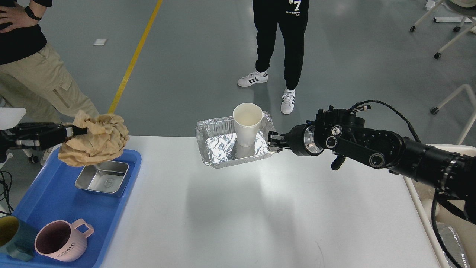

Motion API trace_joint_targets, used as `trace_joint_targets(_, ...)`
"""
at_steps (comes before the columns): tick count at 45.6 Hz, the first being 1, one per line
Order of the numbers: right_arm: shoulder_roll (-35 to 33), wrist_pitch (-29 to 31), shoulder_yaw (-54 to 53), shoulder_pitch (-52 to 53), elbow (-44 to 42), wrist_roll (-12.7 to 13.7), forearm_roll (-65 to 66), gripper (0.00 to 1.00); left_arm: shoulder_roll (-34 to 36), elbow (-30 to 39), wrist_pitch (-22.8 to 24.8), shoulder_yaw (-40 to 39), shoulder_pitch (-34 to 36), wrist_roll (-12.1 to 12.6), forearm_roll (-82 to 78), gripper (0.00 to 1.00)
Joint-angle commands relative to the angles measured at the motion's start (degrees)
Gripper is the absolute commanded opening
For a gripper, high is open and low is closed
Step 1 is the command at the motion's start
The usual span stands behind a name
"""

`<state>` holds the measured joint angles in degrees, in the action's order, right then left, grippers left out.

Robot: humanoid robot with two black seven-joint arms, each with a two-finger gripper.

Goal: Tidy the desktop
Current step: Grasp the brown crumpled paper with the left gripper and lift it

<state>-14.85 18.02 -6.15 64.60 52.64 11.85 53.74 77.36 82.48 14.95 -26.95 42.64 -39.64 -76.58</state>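
A white desktop [260,216] carries a blue tray [48,201] at left, holding a silver steel dish [102,178], a pink mug [61,243] lettered "HOME" and a dark teal mug [11,240] with a yellow inside. Crumpled tan paper [95,139] hangs above the tray. Far centre, a shiny, crinkled silver foil pan [223,149] holds a white paper cup [247,124]. Both robot arms are black. A yellow line [135,56] crosses the grey floor [193,56].
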Motion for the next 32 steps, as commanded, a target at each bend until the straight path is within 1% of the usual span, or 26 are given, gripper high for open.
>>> trace_joint_targets(1, 0.3, 0.0, 0.0, 0.1, 0.0, 0.0, 0.1, 0.0, -0.7, -0.4, 2.8, -5.0, 0.2, 0.3, 4.0, 0.04)
trace_joint_targets(7, 0.7, 0.1, 0.0, 0.4, 0.0, 0.0, 0.1, 0.0, -1.9, -1.1, 4.0, -7.3, 1.0, 0.7, 4.3, 0.05)
trace_joint_targets(12, 0.9, 0.0, 0.0, 0.6, 0.2, 0.0, 0.1, 0.0, -4.9, -1.9, 6.6, -7.2, 4.9, 1.4, 3.7, 0.05)
trace_joint_targets(16, 0.9, 0.1, 0.0, 0.7, 0.3, 0.0, 0.1, 0.0, -8.4, -3.5, 9.3, -6.7, 9.6, 3.0, 2.7, 0.05)
trace_joint_targets(20, 0.9, 0.0, 0.0, 0.9, 0.4, 0.0, 0.1, 0.0, -13.0, -6.4, 12.9, -6.2, 14.3, 3.9, -2.2, 0.05)
trace_joint_targets(26, 1.0, 0.0, 0.0, 1.1, 0.4, 0.0, 0.1, 0.0, -19.8, -10.8, 17.8, -6.2, 18.0, 4.0, -10.0, 0.06)
trace_joint_targets(32, 1.0, 0.0, 0.0, 1.5, 0.5, 0.0, 0.0, 0.0, -25.9, -12.6, 19.4, -5.5, 19.8, 4.0, -16.7, 0.06)
